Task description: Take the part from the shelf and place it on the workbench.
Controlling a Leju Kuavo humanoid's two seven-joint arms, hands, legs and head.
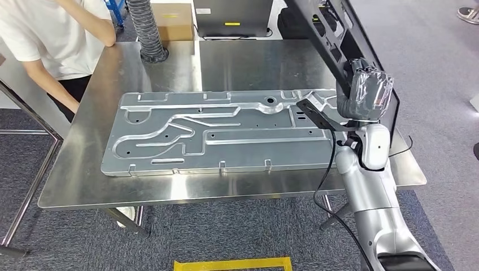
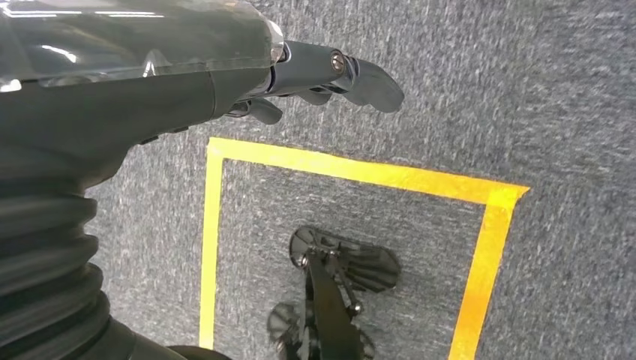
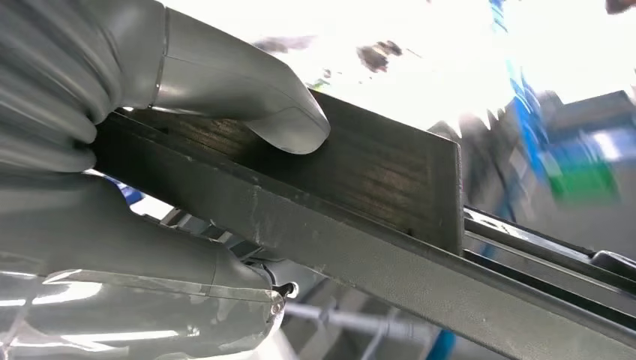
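The right hand (image 1: 370, 93) grips a long black part (image 1: 339, 42), thumb (image 3: 247, 97) pressed on its flat dark face, holding it tilted above the far right corner of the steel bench (image 1: 169, 195). A large stamped metal panel (image 1: 226, 132) lies flat across most of the bench, leaving bare strips along the near and left edges. A person (image 1: 51, 39) sits at the far left corner. The left hand (image 2: 330, 75) hangs over grey carpet, fingers loosely extended, holding nothing.
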